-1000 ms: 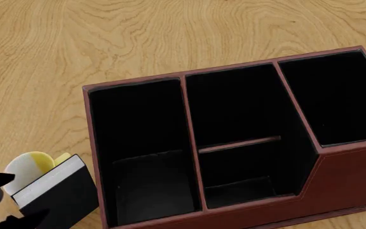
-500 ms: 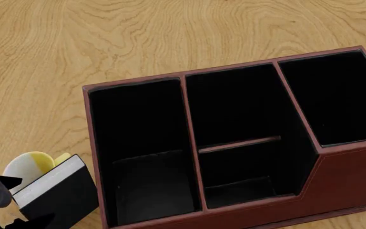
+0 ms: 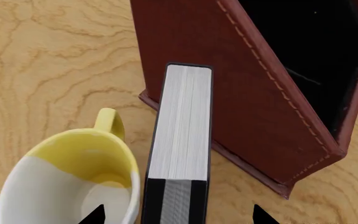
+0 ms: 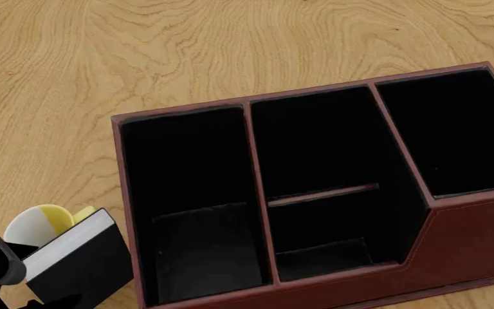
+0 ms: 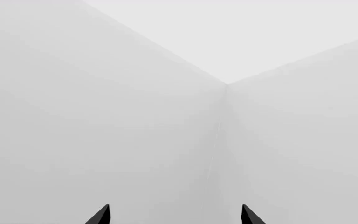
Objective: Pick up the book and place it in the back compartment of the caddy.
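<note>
Both pincers stand open. Left pincer (image 3: 174, 215) straddles the book (image 3: 182, 126), untouched, standing on edge on the worktop (image 4: 101, 64) between mug (image 3: 73, 182) and caddy (image 3: 229, 93).

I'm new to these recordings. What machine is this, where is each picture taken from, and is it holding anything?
It is a simulated wheeled robot with two arms ending in grippers. One picture looks down from its head; the other two come from cameras near each gripper.

On the wooden table stands a reddish-brown caddy with black-lined cells. Beside it a black book stands on edge, pages up, next to a white-and-yellow mug.

The left gripper has its fingertips apart on either side of the book, not closed on it, so nothing is held. The right gripper is open, facing only blank pale walls.
</note>
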Robot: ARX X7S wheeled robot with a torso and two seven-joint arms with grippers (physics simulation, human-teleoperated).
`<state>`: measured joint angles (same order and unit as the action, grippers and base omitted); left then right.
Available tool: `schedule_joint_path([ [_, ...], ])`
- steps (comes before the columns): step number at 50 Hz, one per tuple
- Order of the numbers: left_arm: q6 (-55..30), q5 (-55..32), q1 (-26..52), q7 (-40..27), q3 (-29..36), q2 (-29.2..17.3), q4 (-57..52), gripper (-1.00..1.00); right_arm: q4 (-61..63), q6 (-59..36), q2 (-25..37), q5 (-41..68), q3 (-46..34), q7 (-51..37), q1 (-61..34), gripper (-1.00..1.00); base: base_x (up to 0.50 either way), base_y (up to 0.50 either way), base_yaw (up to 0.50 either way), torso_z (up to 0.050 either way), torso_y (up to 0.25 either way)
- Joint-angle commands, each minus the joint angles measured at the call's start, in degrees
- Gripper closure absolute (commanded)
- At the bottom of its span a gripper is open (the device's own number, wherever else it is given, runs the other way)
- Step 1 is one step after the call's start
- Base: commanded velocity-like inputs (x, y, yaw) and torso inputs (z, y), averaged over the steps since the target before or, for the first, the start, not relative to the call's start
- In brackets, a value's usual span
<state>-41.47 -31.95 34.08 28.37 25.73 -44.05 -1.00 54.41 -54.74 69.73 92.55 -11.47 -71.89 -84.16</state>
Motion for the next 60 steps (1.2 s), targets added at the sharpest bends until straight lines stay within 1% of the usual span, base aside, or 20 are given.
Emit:
schedule_joint_path([
  [1, 0.2, 0.3, 0.2, 0.3, 0.5, 0.3, 0.6, -1.0, 0.1, 0.4, 0.2, -0.6, 0.4, 0.3, 1.1, -1.0, 0.0, 0.0, 0.0, 0.0, 0.0],
  [10, 0.4, 0.4, 0.4, 0.4, 0.7, 0.5, 0.9, -1.0, 0.4, 0.8, 0.8, -0.5, 0.9, 0.3, 1.9, -1.0, 0.0, 0.0, 0.0, 0.0, 0.0],
  [11, 0.4, 0.3, 0.3, 0.3, 0.7, 0.5, 0.8, 1.0, 0.4, 0.9, 0.8, -0.6, 1.0, 0.3, 2.0, -1.0, 0.0, 0.0, 0.0, 0.0, 0.0],
  [33, 0.7, -0.3, -0.2, 0.1, 0.3, 0.0, -0.5, 1.0, 0.4, 0.5, 0.4, -0.2, 0.7, -0.1, 1.4, -1.0, 0.0, 0.0, 0.0, 0.0, 0.0],
  [50, -0.2, -3.1, -3.4, -1.4, -2.5, -3.2, -5.6, 1.0, 0.6, 1.1, 0.9, 0.0, 1.6, 0.1, 2.0, -1.0, 0.0, 0.0, 0.0, 0.0, 0.0],
  [60, 0.3, -5.1, -7.0, -2.7, -4.6, -5.3, -9.4, 1.0, 1.0, 2.3, 2.1, -0.1, 3.0, 0.4, 3.9, -1.0, 0.0, 0.0, 0.0, 0.0, 0.002],
])
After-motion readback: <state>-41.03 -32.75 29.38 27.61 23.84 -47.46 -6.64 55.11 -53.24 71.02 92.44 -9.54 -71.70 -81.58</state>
